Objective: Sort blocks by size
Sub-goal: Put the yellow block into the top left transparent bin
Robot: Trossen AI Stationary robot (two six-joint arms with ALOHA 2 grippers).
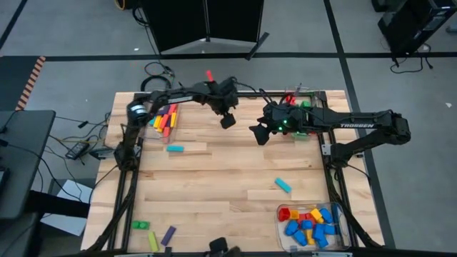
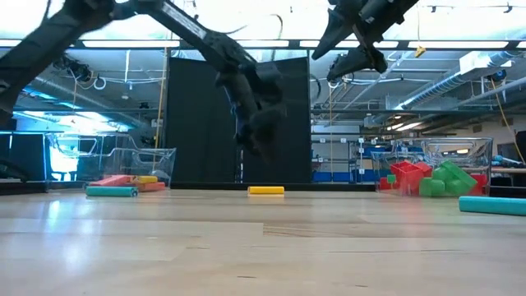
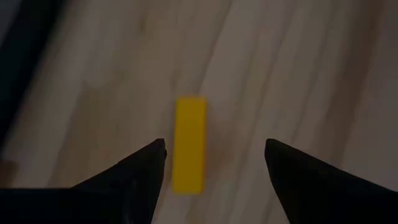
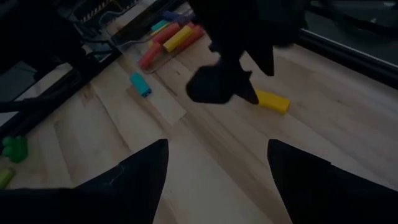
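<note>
A yellow block [image 3: 189, 143] lies flat on the wooden table at its far middle; it also shows in the low view [image 2: 265, 190] and the right wrist view [image 4: 273, 101]. My left gripper [image 3: 214, 144] is open and hangs above the block, clear of it, with one finger on either side. In the high view my left gripper [image 1: 228, 121] hides the block. My right gripper [image 1: 257, 133] is open and empty, raised just to the right of the left one [image 2: 345, 49].
A clear bin [image 1: 164, 121] at the far left holds long bars. A bin [image 1: 300, 107] at the far right holds red and green blocks, and a bin [image 1: 310, 223] at the near right holds short ones. Loose blocks: teal [image 1: 175, 148], teal [image 1: 283, 185], green [image 1: 140, 225], purple [image 1: 168, 234].
</note>
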